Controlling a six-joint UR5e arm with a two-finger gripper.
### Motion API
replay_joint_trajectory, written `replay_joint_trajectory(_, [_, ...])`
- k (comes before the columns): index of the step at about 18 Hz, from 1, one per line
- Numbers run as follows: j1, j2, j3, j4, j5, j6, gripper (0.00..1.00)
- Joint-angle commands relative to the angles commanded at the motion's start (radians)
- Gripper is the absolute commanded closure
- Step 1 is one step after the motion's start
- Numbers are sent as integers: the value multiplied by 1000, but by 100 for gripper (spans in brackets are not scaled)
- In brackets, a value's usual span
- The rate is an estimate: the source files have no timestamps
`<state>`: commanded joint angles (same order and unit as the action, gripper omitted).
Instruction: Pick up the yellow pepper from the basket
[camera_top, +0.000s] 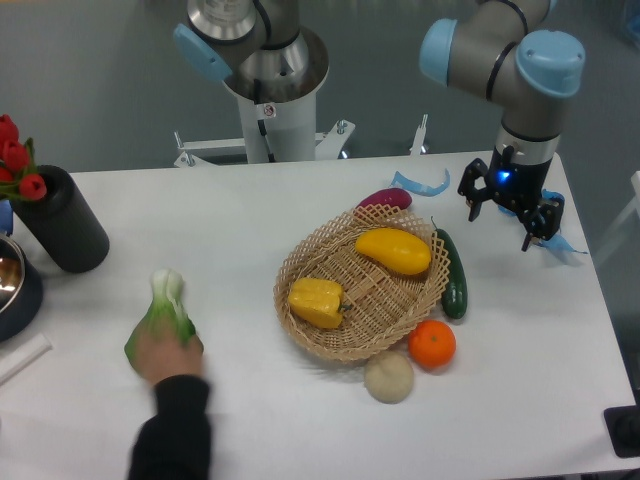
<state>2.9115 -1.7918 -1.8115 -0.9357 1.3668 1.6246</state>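
Open and empty, the gripper (510, 212) hangs over the table's far right, well apart from the basket (300, 262). Inside, on the near left, lies the yellow pepper (316, 301). Best approach: descend straight over it, avoiding the mango-like fruit (394, 250).

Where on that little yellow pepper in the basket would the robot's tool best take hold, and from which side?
Probably from straight above, closing across the blocky body of the yellow pepper. It lies on its side in the basket, stem toward the basket's middle, so the raised rim blocks a sideways approach. The mango-like fruit lies apart, leaving room. The tool hovers off to the side.
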Motion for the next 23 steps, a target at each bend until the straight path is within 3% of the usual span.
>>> replay_joint_trajectory(8, [-72,51,-15,-12,6,-463,0])
replay_joint_trajectory(14, [-201,49,-12,-5,31,-747,0])
replay_joint_trajectory(18, [-256,28,-6,1,34,-1017,0])
replay_joint_trajectory(23, [-310,-20,-5,2,35,-1186,0])
